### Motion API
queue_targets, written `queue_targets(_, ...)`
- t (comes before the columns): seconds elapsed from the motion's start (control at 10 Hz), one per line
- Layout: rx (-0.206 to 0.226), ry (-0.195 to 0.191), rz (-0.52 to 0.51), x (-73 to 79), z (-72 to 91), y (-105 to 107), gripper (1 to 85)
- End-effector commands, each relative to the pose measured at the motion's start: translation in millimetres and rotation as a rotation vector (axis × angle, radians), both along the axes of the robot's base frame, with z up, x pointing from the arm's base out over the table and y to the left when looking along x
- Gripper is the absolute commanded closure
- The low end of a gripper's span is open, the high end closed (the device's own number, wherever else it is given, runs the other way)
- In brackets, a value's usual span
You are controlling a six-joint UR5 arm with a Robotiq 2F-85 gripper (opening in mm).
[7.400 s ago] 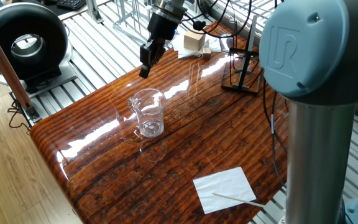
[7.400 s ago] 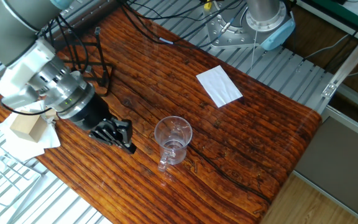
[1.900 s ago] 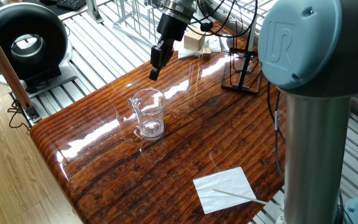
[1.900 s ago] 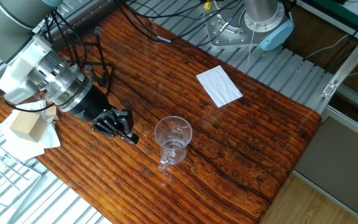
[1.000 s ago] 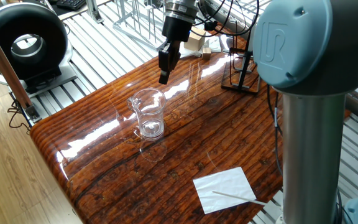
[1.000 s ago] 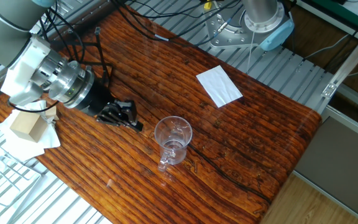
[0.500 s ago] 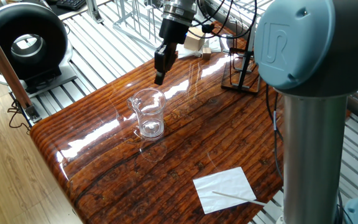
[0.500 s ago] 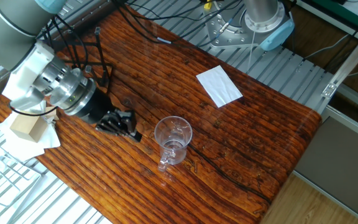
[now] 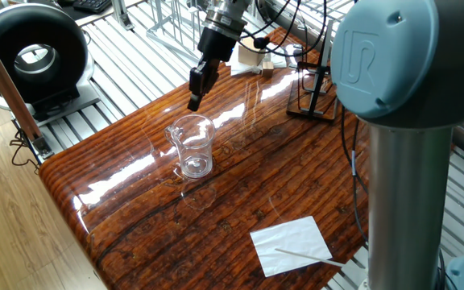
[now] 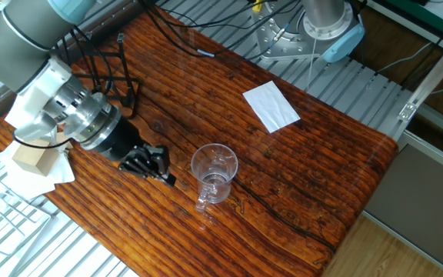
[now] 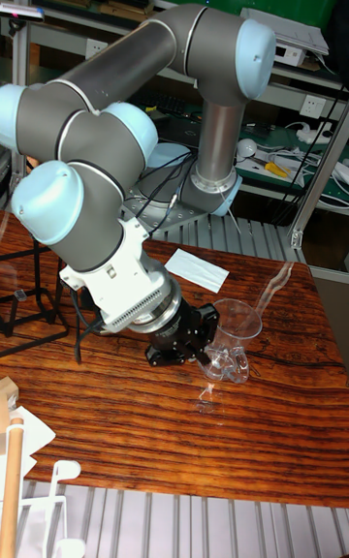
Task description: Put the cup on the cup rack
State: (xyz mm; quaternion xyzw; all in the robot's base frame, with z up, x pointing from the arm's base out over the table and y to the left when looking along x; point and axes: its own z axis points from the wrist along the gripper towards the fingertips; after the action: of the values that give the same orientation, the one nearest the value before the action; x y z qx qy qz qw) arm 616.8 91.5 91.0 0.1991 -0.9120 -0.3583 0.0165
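Note:
The clear cup (image 9: 193,148) stands upright on the wooden table (image 9: 240,185), also seen in the other fixed view (image 10: 215,174) and the tall view (image 11: 233,339). My gripper (image 9: 193,100) hangs just behind the cup and apart from it, tips pointing down toward the rim. From the other side the gripper (image 10: 163,174) sits left of the cup, its fingers slightly parted with nothing between them. The black wire cup rack (image 9: 316,90) stands at the table's far edge; in the tall view the cup rack (image 11: 27,298) is at the left.
A white paper (image 9: 292,244) with a thin stick lies near the front right corner. A wooden block (image 9: 250,54) on paper sits at the table's far edge, with a silver-grey wire rack (image 10: 2,211) beyond it. A black round device (image 9: 35,52) stands off the table at left.
In one fixed view the gripper has swung left over the last second, its tips now behind the middle of the cup's rim. The cup has not moved.

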Motion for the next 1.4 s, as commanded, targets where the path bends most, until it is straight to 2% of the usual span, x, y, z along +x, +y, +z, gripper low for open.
queue_targets(0.0, 0.024, -0.035, -0.007, 6.9, -0.4, 7.5, 68.0)
queue_targets(0.3, 0.03, -0.037, 0.0, 3.6, -2.7, 9.9, 65.7)
queue_targets(0.7, 0.035, -0.065, 0.018, -1.7, -9.8, 12.9, 59.7)
queue_targets(1.1, 0.083, -0.082, 0.001, -3.3, -11.0, 33.1, 56.3)
queue_targets(1.3, 0.085, -0.081, -0.001, -5.1, -13.4, 36.2, 56.3)
